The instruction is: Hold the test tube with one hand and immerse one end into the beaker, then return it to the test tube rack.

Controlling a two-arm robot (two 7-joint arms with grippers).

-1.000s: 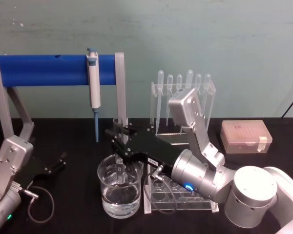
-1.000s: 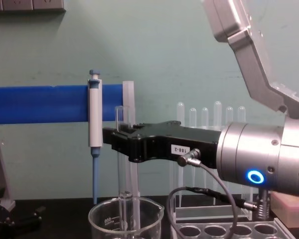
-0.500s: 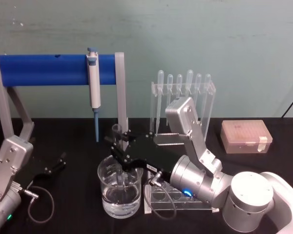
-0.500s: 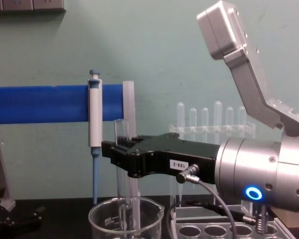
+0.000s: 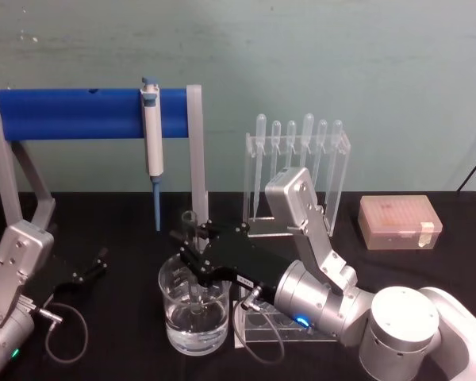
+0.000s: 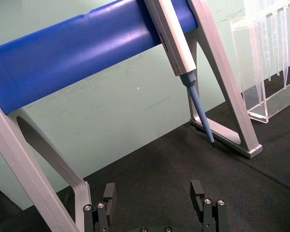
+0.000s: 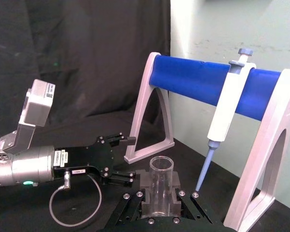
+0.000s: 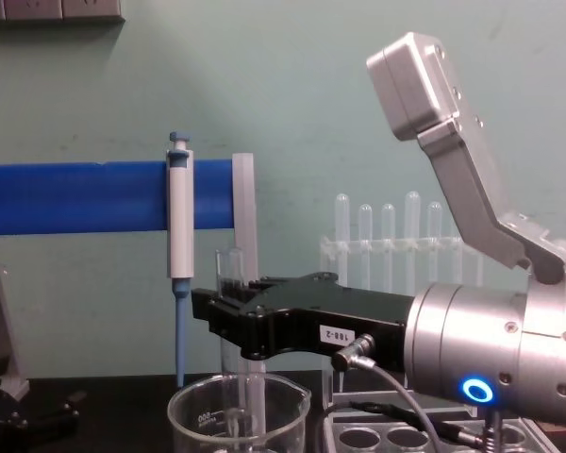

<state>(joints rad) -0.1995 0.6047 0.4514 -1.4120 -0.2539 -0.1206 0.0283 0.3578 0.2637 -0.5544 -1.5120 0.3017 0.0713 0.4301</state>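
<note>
One right gripper [image 8: 231, 316] clamps the test tube [image 7: 160, 179] upright to dip it in the seven-o'clock beaker [image 8: 196, 417]; left gripper [image 6: 153, 193] idles spread at eight.

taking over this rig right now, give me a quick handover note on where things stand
Right gripper: shut on the clear glass test tube, holding it upright over the wide clear glass beaker.
Left gripper: open, idle, low over the black table at the robot's left.
Done: the tube is out of the clear plastic test tube rack and its lower end is inside the beaker. I cannot tell whether it reaches the liquid.
Left: confirm the dip, lift the tube clear, set it into a rack hole just right of the beaker, release.
</note>
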